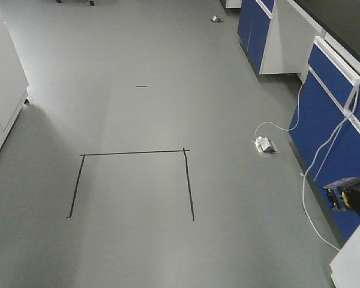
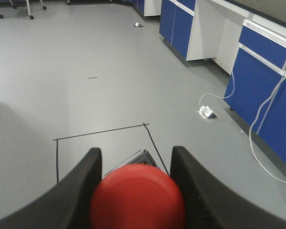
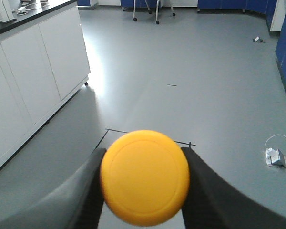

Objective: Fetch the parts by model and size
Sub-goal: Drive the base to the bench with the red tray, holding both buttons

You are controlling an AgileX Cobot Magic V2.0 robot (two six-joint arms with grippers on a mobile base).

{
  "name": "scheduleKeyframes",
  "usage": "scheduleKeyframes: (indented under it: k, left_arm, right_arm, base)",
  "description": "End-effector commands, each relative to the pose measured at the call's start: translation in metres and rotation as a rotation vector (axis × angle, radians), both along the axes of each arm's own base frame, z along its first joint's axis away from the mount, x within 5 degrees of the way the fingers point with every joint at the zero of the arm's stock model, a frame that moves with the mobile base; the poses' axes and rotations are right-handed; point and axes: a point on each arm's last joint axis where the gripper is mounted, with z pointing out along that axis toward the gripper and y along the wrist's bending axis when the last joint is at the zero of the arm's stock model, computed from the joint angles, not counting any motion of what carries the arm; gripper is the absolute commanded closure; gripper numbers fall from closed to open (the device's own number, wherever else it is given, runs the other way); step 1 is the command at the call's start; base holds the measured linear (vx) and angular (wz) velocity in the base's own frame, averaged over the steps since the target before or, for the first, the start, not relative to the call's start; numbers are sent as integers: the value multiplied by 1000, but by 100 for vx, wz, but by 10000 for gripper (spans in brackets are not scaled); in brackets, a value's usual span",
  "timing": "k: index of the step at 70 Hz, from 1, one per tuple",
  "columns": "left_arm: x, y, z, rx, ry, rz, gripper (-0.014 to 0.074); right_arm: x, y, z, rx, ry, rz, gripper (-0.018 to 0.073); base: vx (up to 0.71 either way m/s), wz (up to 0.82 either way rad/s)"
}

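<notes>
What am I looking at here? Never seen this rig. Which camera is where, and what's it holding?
A mobile robot with two arms, each ending in a pincer. The wide picture looks forward over a grey lab floor: a black tape outline, a power strip on a white cable, blue cabinets. The other two come from cameras on the wrists. The left pincer holds a red push-button, the right pincer a yellow push-button; only the caps show, close and blurred.
</notes>
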Motion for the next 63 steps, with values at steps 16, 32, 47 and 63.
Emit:
scheduleKeyframes:
  k: [16,32,47,63]
  left_arm:
    - [2,-2,14,-19,-89,-17,603]
    - [2,-2,14,-19,-89,-17,603]
    - [2,-2,14,-19,-89,-17,603]
    - [2,-2,14,-19,-89,-17,603]
  right_arm:
    - [1,0,16,27,-99,1,569]
    - [1,0,16,27,-99,1,569]
    - [1,0,16,27,-99,1,569]
    - [1,0,16,27,-99,1,569]
  base:
    - [46,8]
    - [55,-2]
    - [61,-3]
    - [64,3]
